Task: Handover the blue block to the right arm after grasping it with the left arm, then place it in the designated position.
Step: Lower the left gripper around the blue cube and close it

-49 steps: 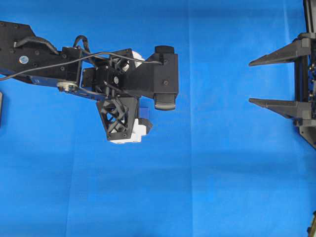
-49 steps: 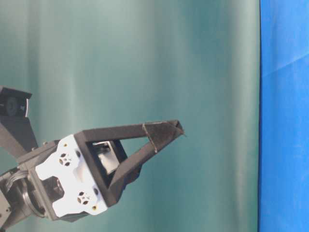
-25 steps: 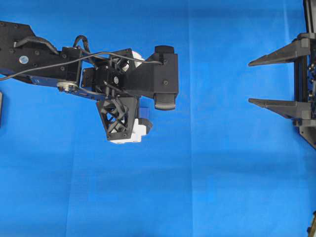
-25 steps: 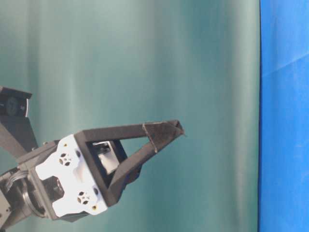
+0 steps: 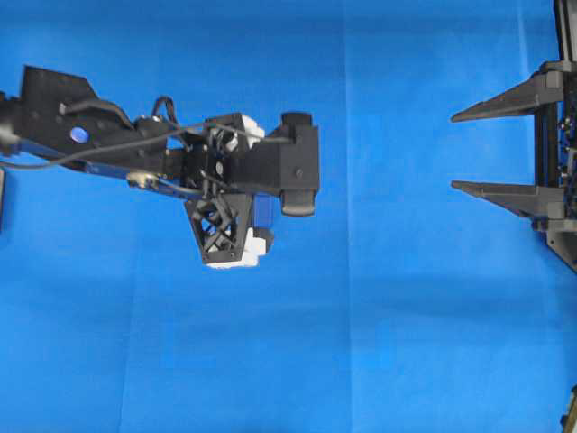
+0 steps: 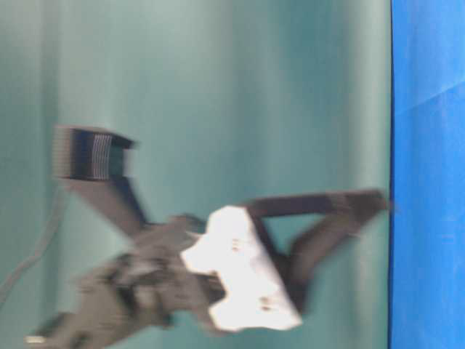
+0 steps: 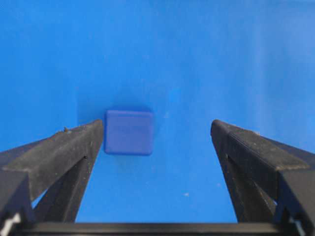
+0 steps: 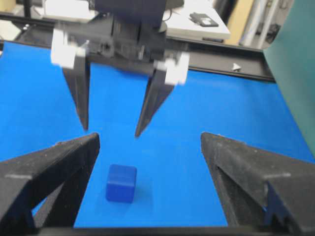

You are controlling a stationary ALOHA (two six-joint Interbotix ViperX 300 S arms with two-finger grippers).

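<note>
Left gripper [image 7: 157, 132] is spread wide open, pointing down at the blue cloth [image 7: 197, 59] with nothing in it. The blue block [image 7: 128, 132] sits on the cloth just inside the finger at lower left, middle of frame. Right gripper [image 5: 469, 149] is open too, empty, parked well apart at the overhead view's right edge.

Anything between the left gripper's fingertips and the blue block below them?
Nothing: in the right wrist view only bare blue cloth separates the left gripper from the blue block.
</note>
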